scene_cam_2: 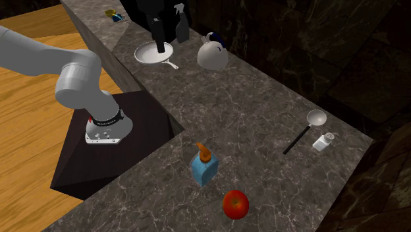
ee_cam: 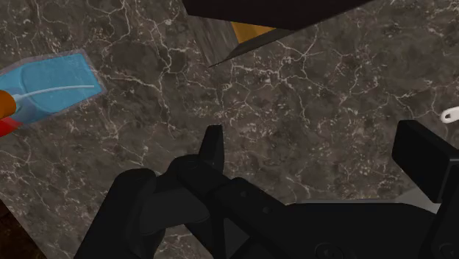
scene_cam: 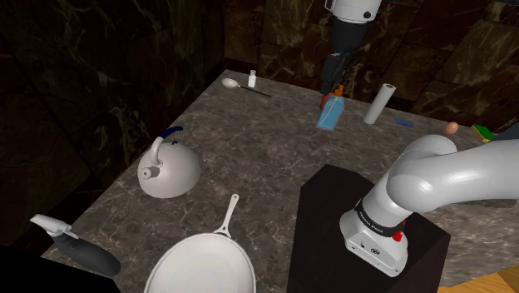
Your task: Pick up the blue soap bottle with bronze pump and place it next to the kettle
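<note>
**Open tool above the soap bottle, nothing held**

The black two-finger tool (ee_cam: 318,158) hangs over the counter with its fingers (ee_cam: 425,160) spread wide and nothing between them. In the shoulder view the tool (scene_cam: 330,81) sits just above the pump. Wide jaws pointing down suit a descent onto the bottle, so I judge the grasp is not yet made.

The squarish blue soap bottle with an orange-bronze pump (ee_cam: 55,87) lies off to one side of the fingers, so the tool probably needs to shift over it first. The bottle (scene_cam_2: 203,168) stands upright on the dark, white-veined stone counter (scene_cam_2: 263,99). It is near the black box stand (scene_cam_2: 141,128) and a round red apple (scene_cam_2: 236,204).

The pale rounded kettle with a blue handle (scene_cam_2: 212,53) is well apart, towards the counter's other end, with bare counter beside it for the bottle.

In the wrist view the pump and apple are cut off at the edge. A small white shape near one finger is too cropped to name.
</note>
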Robot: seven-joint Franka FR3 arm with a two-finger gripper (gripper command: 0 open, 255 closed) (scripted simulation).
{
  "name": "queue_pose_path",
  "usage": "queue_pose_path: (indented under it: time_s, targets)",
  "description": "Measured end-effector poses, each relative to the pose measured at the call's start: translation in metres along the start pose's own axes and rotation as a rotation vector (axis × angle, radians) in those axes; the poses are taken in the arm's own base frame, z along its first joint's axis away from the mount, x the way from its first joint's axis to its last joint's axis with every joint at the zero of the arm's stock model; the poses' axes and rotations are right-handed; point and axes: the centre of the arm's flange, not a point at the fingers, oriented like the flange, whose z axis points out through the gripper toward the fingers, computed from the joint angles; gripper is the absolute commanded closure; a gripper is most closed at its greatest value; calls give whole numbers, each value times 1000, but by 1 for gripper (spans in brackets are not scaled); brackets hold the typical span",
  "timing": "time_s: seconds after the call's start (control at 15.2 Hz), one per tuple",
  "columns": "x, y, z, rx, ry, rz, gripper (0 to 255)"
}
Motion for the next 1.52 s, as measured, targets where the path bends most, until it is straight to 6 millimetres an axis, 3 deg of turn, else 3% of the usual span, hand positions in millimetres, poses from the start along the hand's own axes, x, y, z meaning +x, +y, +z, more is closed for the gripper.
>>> queue_pose_path:
  time_s: [0.2,1.52]
  targets:
    - [4,14,7,3,-5,-9,0]
    - [50,246,136,40,-82,-175,0]
